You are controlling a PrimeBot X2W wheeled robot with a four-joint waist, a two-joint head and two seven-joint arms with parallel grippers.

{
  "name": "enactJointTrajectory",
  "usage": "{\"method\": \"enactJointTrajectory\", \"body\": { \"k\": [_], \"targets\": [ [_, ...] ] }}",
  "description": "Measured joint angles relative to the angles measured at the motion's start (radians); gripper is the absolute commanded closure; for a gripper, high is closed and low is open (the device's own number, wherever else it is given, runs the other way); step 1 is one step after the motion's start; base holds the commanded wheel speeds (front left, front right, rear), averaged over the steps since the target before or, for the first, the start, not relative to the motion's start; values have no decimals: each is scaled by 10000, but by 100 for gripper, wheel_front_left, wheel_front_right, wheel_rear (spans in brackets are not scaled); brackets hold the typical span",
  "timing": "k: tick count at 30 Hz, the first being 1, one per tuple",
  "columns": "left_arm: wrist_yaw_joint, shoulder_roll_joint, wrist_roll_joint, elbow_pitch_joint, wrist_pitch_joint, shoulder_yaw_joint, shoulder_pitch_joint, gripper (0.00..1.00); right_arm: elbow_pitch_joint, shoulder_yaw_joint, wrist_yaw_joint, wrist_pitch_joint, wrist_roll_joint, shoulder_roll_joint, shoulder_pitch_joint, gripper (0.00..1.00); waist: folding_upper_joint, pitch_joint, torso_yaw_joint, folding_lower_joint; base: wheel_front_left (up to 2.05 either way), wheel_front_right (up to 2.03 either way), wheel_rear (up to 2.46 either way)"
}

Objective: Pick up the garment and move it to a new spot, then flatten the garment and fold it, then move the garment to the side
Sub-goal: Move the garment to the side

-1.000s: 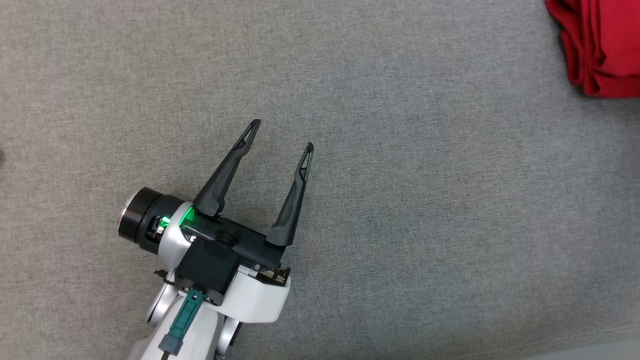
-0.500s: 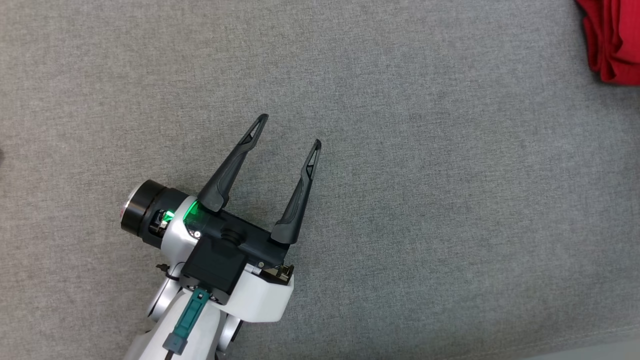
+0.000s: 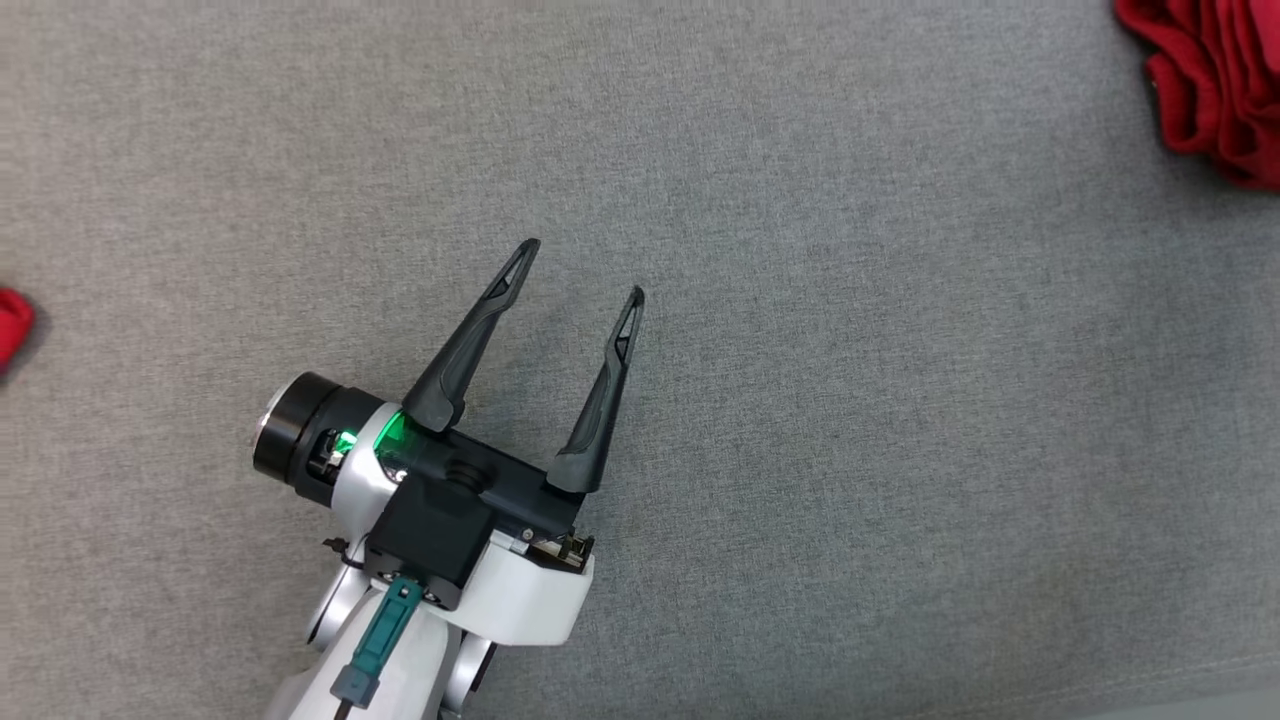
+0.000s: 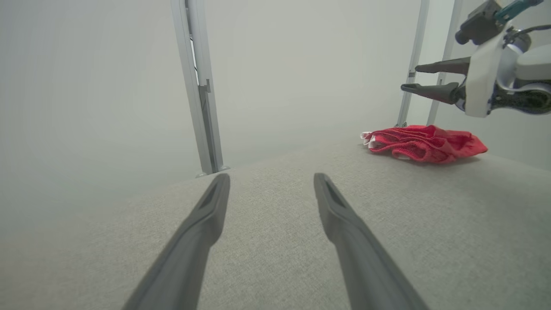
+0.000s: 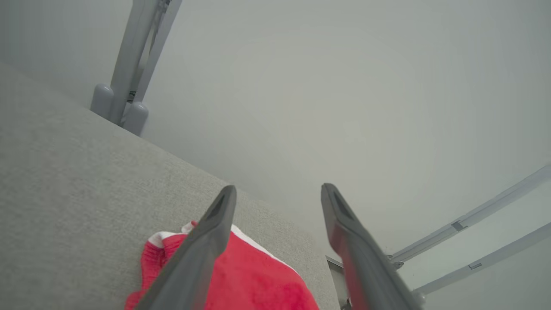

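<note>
Right gripper (image 5: 279, 186) spread wide, empty, over the red garment (image 5: 258, 275).
I see my left gripper (image 3: 583, 268) gaping too, well apart from it.

We see soft, diffuse light lying evenly over the grey worktop (image 3: 900, 400) in the head view, which is sharp enough to show the weave. The left gripper (image 3: 583, 268) casts only a faint shadow beside its fingers (image 3: 470, 340), and a green lamp (image 3: 395, 435) glows at its base. The red garment (image 3: 1215, 90) is strongly saturated, with a thin dark shadow along its edge. In both wrist views the wall (image 4: 301, 64) looks hazy and washed out, the near fingers are soft, and the frame posts (image 4: 198, 86) lean from wide-angle distortion. On the right gripper (image 5: 279, 186), red tints the inner face of one finger.
</note>
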Motion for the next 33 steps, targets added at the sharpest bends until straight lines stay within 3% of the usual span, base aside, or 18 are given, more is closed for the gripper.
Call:
{"method": "enactJointTrajectory", "body": {
  "k": [5,10,21,33],
  "targets": [
    [219,-109,-284,105,0,134,154,0,-395,255,0,-2,755,798,300,0,0,-367,88,0,0,0,0],
    [552,-370,-1517,178,0,460,622,0,-848,629,0,0,1701,1492,842,0,0,-979,290,0,0,0,0],
    [1294,-476,-2615,520,0,1315,1638,0,-2150,1220,0,-2,2522,2767,3384,0,0,-2733,925,0,0,0,0],
    [1191,-489,-3003,1053,-2,2462,2605,0,-3066,1158,-2,0,2838,3417,5689,0,0,-4277,983,0,0,0,0]
  ]
}}
